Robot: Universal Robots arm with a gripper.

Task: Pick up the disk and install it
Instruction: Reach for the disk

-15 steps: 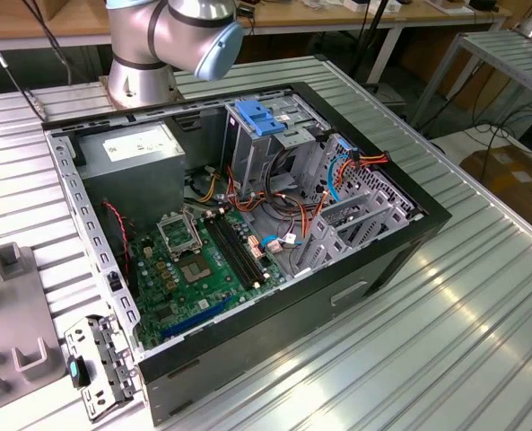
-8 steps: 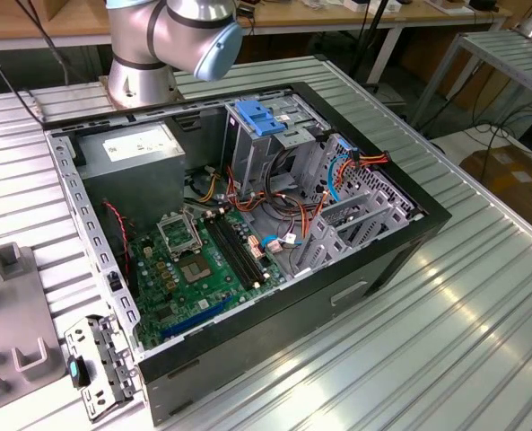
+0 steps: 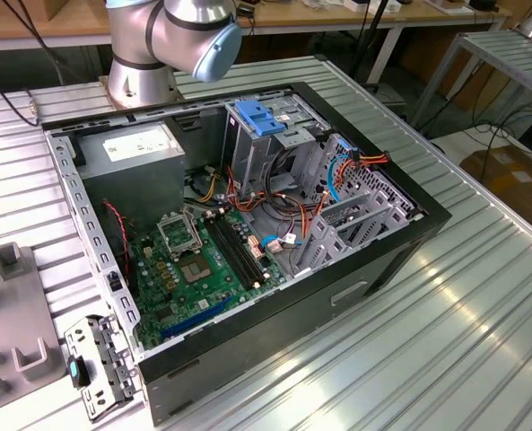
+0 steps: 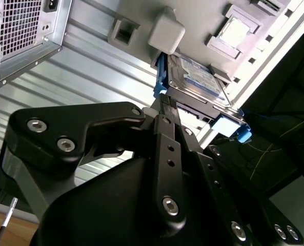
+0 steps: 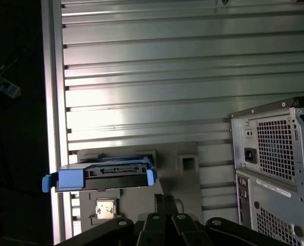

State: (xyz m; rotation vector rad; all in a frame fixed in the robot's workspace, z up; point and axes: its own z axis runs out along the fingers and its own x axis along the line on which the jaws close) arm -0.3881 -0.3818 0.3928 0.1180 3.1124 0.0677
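Pincer (image 4: 164, 102) drawn narrow, holding nothing. The disk (image 4: 198, 77) sits just beyond its tips, propped on a grey holder (image 4: 193, 15), presumably so the blue-railed edges stand clear for gripping. The computer case (image 5: 275, 154) waits well off to one side.

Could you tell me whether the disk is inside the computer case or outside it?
Outside. In both wrist views the disk is at the grey fixture plate on the ribbed table, apart from the computer case.
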